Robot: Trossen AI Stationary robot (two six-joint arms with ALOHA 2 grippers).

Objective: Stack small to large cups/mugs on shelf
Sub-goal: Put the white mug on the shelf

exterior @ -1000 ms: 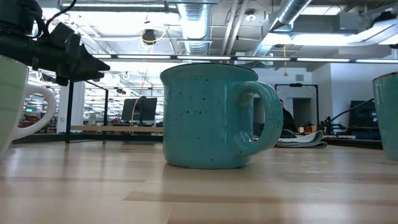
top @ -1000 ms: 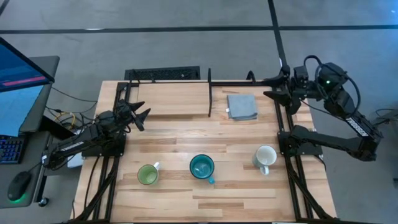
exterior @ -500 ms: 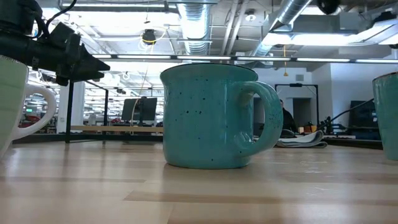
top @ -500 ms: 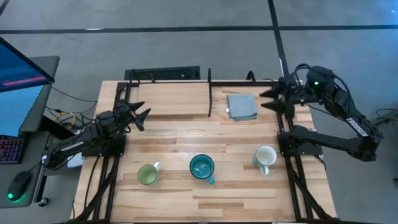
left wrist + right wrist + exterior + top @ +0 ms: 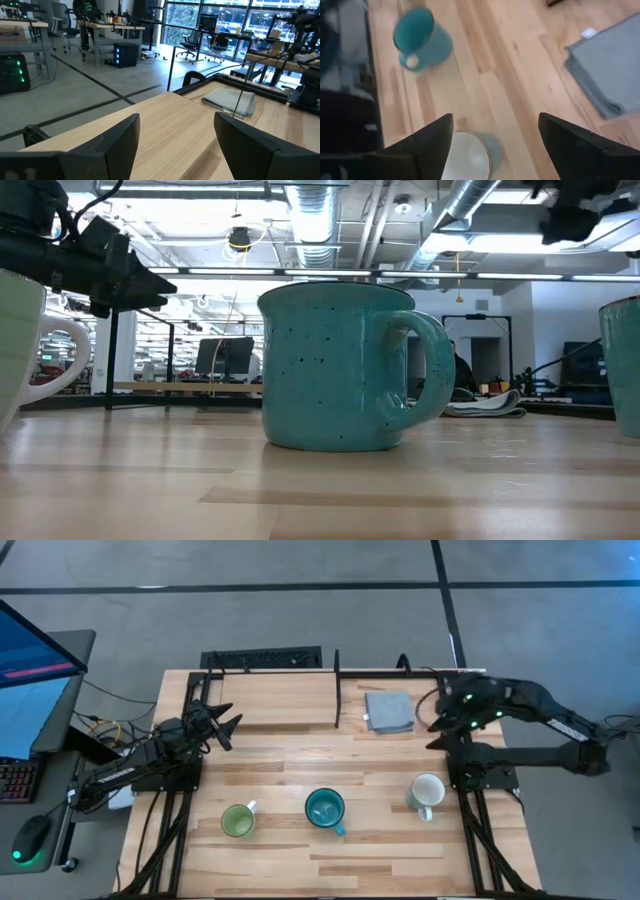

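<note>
Hovering with jaws spread, right gripper (image 5: 437, 712) above the table's right side, probably aiming for white mug (image 5: 427, 791). Waiting near the shelf, left gripper (image 5: 226, 726), jaws spread too. Standing in a row on the table (image 5: 380, 860): green mug (image 5: 238, 821), teal mug (image 5: 325, 808), white mug.

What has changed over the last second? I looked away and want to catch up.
The right gripper swung from the table's back right corner inward and forward, toward the white mug, fingers open and empty. The left gripper, teal mug, green mug and grey cloth stayed put.
</note>
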